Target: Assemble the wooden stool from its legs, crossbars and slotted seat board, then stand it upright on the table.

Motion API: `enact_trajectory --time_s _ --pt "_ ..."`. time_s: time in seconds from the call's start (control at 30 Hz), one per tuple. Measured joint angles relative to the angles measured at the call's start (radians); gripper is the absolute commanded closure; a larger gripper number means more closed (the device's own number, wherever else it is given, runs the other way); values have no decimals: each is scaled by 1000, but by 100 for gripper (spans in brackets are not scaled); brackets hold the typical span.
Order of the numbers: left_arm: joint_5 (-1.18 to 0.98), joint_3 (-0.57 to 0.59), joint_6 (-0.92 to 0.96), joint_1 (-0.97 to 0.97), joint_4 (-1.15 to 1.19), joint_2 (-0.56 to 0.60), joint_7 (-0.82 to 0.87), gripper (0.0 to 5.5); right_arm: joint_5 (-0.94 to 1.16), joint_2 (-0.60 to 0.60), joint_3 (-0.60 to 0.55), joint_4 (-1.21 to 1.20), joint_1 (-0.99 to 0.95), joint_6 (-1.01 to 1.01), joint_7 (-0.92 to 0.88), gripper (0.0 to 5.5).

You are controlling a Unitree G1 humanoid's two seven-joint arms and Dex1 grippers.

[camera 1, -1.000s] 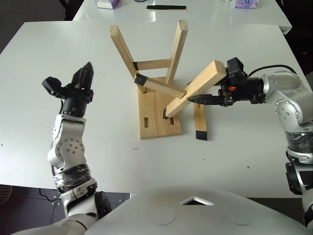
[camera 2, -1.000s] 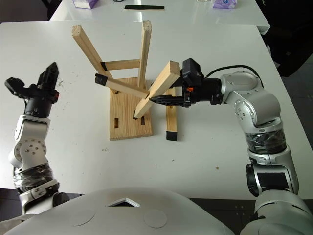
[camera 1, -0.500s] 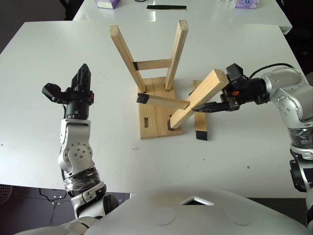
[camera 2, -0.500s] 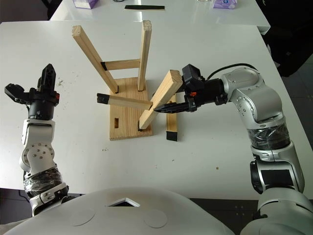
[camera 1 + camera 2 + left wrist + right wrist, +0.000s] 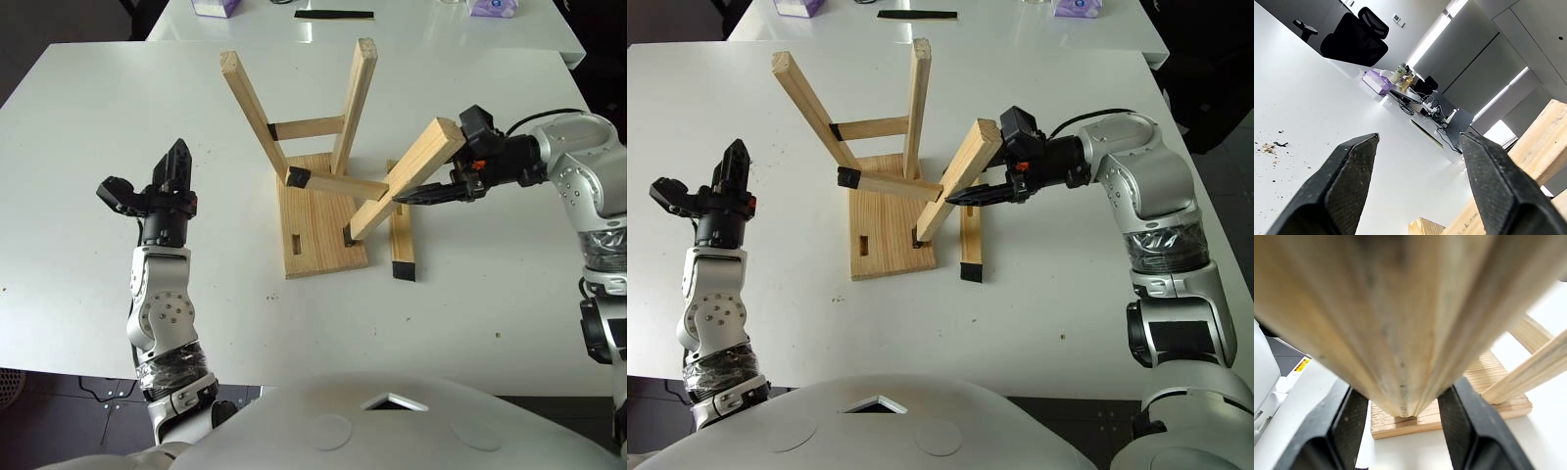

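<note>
Seat board [image 5: 318,253] lies flat mid-counter [image 5: 118,108]. Two legs [image 5: 253,103] stand in its far slots, with a crossbar [image 5: 309,128] between them. The right pincer [image 5: 416,194] pinches a third leg [image 5: 409,174] that is tilted: its lower end sits at the board's near right slot and its top leans rightward. A second crossbar [image 5: 338,183] runs left from this leg, its black-capped end close to the left standing leg. A fourth leg [image 5: 400,240] lies on the counter just right of the board. The left pincer [image 5: 178,162] hangs over the counter's left side, spread and holding nothing.
</note>
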Motion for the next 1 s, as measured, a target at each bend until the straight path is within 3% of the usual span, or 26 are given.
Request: enact_trajectory --time_s 0.5,0.9,1.0 --pt "43 -59 -40 15 6 -16 -18 246 -100 37 104 -53 19 -183 -56 347" --pt "114 -120 -95 59 14 -65 -38 246 -103 61 167 -126 -46 58 -163 347" --pt "131 -127 -115 63 27 -71 -40 246 -109 61 180 -118 -44 40 -168 347"
